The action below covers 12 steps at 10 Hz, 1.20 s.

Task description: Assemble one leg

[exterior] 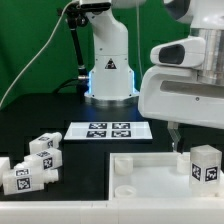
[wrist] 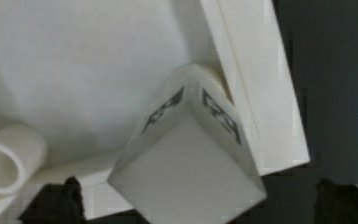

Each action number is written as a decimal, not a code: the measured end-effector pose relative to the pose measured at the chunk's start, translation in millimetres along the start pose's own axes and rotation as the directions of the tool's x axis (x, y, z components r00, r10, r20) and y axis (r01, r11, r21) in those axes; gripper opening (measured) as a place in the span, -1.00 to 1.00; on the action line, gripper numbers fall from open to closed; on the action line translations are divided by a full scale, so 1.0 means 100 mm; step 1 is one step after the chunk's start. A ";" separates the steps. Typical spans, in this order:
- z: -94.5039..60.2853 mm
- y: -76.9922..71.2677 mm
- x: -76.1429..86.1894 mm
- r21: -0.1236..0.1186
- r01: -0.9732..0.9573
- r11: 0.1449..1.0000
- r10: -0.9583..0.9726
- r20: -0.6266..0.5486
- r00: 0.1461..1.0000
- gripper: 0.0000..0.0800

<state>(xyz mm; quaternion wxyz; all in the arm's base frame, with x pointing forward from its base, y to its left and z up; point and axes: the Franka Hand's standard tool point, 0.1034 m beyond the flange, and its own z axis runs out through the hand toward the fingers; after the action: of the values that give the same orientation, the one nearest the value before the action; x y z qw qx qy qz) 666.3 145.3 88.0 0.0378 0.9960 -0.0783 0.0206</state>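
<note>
One leg, a small white block with a black-and-white tag, stands on the white tray near its edge on the exterior view's right. In the wrist view the leg fills the middle, and it rests against the tray's raised rim. My gripper hangs just above the leg, and one dark finger shows beside it. In the wrist view my gripper is open. Its fingertips stand well apart on either side of the leg and do not touch it.
Several more white legs lie in a cluster on the black table at the exterior view's left. The marker board lies behind the tray. The arm's base stands at the back. A round corner socket of the tray shows near the leg.
</note>
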 end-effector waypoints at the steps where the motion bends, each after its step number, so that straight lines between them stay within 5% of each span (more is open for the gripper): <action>1: 0.00 0.02 0.01 0.000 0.121 0.993 -0.121 -0.001 0.993 0.62; 3: 0.00 0.03 0.02 0.002 0.348 0.937 -0.348 -0.006 0.937 0.62; 7: 0.04 -0.01 -0.04 0.005 0.477 0.879 -0.477 -0.011 0.879 0.62; 10: 0.04 0.00 -0.03 0.005 0.458 0.889 -0.458 -0.010 0.889 -0.29; 12: 0.04 0.00 -0.03 0.006 0.428 0.904 -0.427 -0.010 0.904 -0.29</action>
<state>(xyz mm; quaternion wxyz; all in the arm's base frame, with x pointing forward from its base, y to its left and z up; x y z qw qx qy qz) 663.4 145.2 83.8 0.0379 0.9890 0.1421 0.0166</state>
